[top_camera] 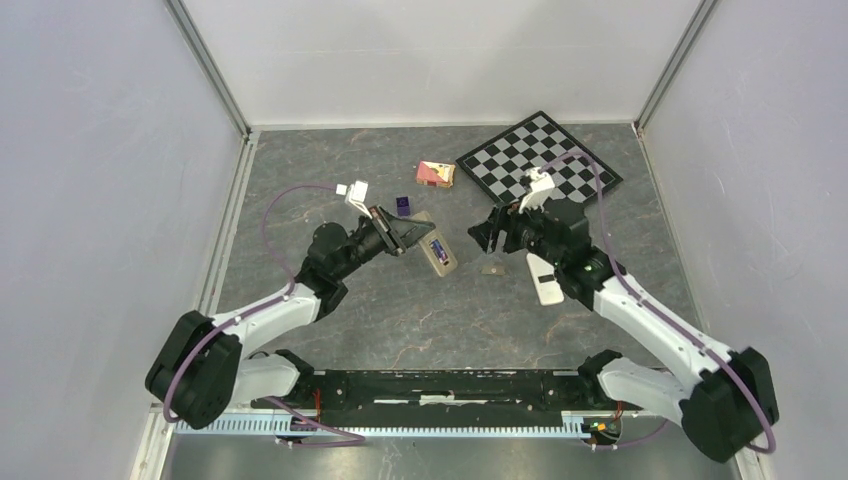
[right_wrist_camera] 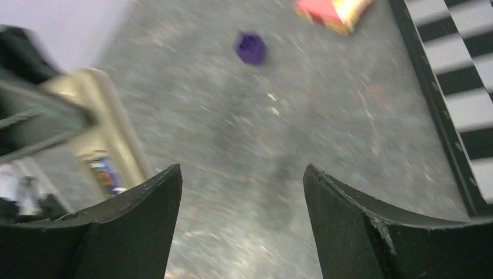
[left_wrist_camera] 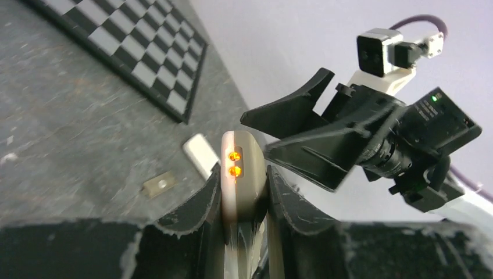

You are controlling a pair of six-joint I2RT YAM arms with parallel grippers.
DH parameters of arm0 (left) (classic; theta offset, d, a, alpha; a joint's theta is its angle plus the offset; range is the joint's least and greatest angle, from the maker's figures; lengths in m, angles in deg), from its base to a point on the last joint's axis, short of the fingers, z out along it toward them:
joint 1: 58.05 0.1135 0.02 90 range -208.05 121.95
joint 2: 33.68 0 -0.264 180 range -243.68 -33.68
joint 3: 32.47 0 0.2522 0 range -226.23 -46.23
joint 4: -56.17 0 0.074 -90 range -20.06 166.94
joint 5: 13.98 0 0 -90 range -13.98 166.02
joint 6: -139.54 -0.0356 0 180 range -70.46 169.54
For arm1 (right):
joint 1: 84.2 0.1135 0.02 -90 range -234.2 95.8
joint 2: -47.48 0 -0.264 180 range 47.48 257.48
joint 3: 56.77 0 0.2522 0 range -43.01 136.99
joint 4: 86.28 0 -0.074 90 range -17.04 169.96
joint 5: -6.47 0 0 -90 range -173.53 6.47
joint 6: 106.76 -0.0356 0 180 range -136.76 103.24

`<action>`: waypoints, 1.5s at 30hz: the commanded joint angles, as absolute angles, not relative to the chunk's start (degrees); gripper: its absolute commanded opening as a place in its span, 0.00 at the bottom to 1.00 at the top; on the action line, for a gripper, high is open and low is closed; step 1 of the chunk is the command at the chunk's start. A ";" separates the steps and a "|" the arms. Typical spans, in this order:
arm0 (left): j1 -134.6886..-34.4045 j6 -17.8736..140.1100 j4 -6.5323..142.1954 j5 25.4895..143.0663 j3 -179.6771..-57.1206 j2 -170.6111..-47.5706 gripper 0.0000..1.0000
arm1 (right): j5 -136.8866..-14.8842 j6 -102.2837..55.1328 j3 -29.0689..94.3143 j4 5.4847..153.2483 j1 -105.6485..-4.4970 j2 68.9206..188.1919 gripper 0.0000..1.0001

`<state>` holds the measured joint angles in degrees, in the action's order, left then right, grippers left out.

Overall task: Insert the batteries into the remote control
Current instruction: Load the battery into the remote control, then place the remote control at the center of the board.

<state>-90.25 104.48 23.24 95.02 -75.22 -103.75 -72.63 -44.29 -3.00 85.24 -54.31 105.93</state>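
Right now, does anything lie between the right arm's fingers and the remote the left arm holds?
No. In the top view, only bare table separates the right fingers from the remote control.

Slim olive-grey plastic remote control [top_camera: 445, 263] sits in my left gripper [top_camera: 408, 238], two dark purple-blue cylindrical batteries [top_camera: 437, 248] in its bay, and my right gripper [top_camera: 484, 236] hangs just right of it. Behind it lies a small purple block [top_camera: 403, 206], with the black-and-white chequered board [top_camera: 540, 160] far right.
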 commanded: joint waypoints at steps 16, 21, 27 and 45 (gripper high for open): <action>-95.36 112.27 9.30 72.68 -66.29 -123.69 0.04 | -77.06 -39.67 -7.95 82.09 -53.89 124.38 0.44; -96.86 110.50 9.38 68.37 -65.78 -125.74 0.19 | -78.65 -40.81 -7.80 82.24 -53.60 125.47 0.38; -98.80 113.22 15.02 62.52 -62.97 -124.86 0.37 | -78.35 -41.86 -7.70 82.33 -53.61 126.60 0.38; -100.59 118.21 56.23 50.33 -66.75 -107.99 0.97 | -81.89 -43.87 -4.81 80.17 -52.62 129.02 0.41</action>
